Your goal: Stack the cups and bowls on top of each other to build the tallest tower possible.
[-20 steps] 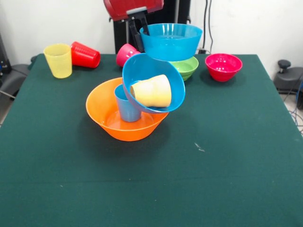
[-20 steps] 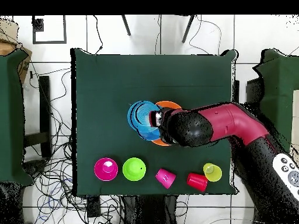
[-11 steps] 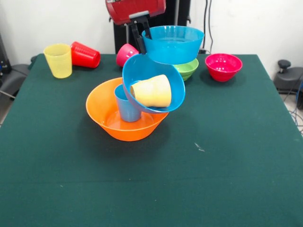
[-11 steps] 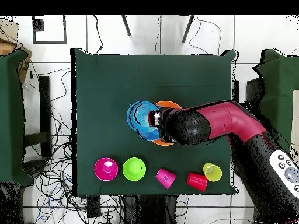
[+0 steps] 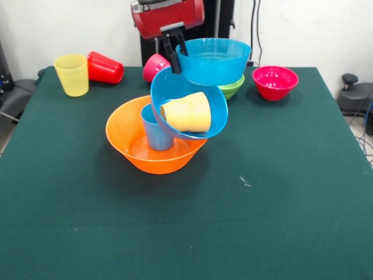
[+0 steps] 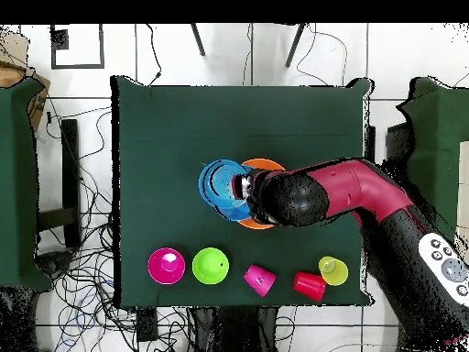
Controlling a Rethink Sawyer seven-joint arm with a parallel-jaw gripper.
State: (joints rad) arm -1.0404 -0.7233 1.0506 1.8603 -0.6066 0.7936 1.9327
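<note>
Small blue bowl (image 5: 213, 60), gripped at its rim by the hand (image 5: 174, 54), hangs just above the tilted large blue bowl (image 5: 185, 105).

Table cloth (image 5: 280, 221): dark green, spreads under the jaws on all sides.
Front view: 1 white speck (image 5: 245, 182) on cloth, below-right of jaws, well apart. White wall (image 5: 303, 29) behind jaws; black cables (image 5: 254, 29) hang on it, right of jaws. Black castor-like obj. (image 5: 353, 87) far right, off the table.
Overhead view: white tiled floor (image 6: 275, 55) round table. Cable tangle (image 6: 92, 275) lower-left of jaws. 2 green side tables, 1 far left (image 6: 18, 183), 1 far right (image 6: 440, 137) of jaws. Cardboard box (image 6: 14, 64) and black square frame (image 6: 78, 46) upper-left. 2 dark slanted legs (image 6: 198, 38) above jaws, at pic. top.
</note>
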